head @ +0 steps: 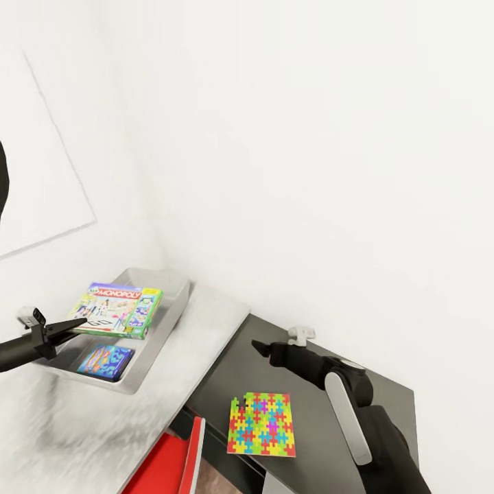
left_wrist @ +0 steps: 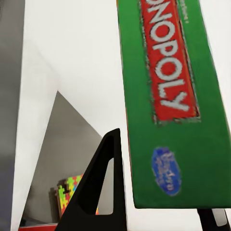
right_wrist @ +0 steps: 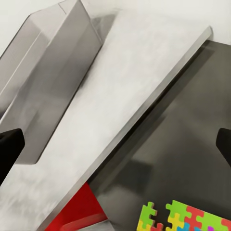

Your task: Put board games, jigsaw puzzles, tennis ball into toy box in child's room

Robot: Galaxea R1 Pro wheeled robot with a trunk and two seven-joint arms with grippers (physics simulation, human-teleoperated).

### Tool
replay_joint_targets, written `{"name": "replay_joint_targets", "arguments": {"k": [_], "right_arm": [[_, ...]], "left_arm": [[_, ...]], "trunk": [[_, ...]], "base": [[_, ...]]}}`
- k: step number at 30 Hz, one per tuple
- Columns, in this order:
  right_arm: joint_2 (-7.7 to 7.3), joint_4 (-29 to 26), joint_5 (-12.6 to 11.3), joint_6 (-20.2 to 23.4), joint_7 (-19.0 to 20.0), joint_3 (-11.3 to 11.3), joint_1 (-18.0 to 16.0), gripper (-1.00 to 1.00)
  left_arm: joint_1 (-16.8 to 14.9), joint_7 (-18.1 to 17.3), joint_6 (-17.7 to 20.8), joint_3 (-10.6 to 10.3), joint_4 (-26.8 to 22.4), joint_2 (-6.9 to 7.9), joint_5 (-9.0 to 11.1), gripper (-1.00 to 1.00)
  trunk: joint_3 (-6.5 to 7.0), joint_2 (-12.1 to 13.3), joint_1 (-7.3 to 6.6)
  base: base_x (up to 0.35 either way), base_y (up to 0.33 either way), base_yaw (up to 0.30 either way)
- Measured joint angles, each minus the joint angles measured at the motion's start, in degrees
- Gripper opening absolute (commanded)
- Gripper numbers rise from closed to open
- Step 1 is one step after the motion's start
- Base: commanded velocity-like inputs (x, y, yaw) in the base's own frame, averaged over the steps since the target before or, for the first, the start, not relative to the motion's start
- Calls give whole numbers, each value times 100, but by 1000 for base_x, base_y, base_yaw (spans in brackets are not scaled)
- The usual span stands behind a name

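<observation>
The toy box (head: 173,307), a shallow grey tray, stands on the pale table top (head: 206,329) against the wall. Over its far half hangs the white and green Monopoly board game (head: 121,310), tilted, with my left gripper (head: 79,322) shut on its near edge. The left wrist view looks along the box's green side (left_wrist: 168,96) past one black finger (left_wrist: 101,187). A blue flat printed box (head: 104,361) lies inside the tray. One jigsaw puzzle (head: 262,423) rests on a dark grey surface (head: 322,405) beside the pale top. My right gripper (head: 264,348) hovers open over that surface, beyond the puzzle.
White walls close in behind the table and at its left. A red object (head: 180,456) sits below the table's edge, near the puzzle. In the right wrist view the tray's wall (right_wrist: 53,57) stands across a bare stretch of pale top from the puzzle (right_wrist: 187,219).
</observation>
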Motion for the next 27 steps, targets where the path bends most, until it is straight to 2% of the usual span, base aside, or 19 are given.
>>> {"name": "replay_joint_targets", "arguments": {"k": [3,5,8,12,14,20,21,22,23,25,27], "right_arm": [[-5,0,0,0,1,-2,0,100],[-11,0,0,0,1,-5,4,100],[-15,-4,0,0,2,-6,7,100],[-20,-11,7,0,2,-5,9,100],[-20,-22,8,0,2,-2,12,100],[-26,-94,8,15,0,16,12,100],[-27,-110,6,21,0,19,10,100],[-28,-207,-5,44,0,25,5,100],[-29,-309,-14,62,5,29,0,100],[-17,-433,-30,136,69,53,-5,100],[-6,-485,-44,272,161,139,-7,100]], "left_arm": [[-37,19,39,30,3,33,5,-100],[-76,224,67,42,2,58,-11,-100],[-198,925,104,53,1,58,2,-100],[-688,2106,189,56,0,11,63,-100],[-854,2421,288,48,-1,-27,54,-100],[-1667,3518,600,37,-2,-242,70,-100],[-1735,3598,616,35,-6,-262,79,-100],[-1921,3803,600,29,-18,-357,9,-100],[-2052,3963,647,20,-28,-464,119,-100],[-2273,4385,620,-2,-32,-685,9,-100],[-2406,4865,598,-13,-34,-823,-70,-100]], "trunk": [[0,0,0],[0,0,0],[0,0,0],[0,1,0],[0,1,0],[1,0,0],[0,0,0],[1,1,1],[1,0,0],[0,1,0],[0,0,0]], "base": [[0,0,0],[0,0,0],[0,0,0],[0,0,0],[0,0,0],[0,0,0],[0,0,0],[0,0,0],[0,0,0],[0,0,0],[0,0,0]]}}
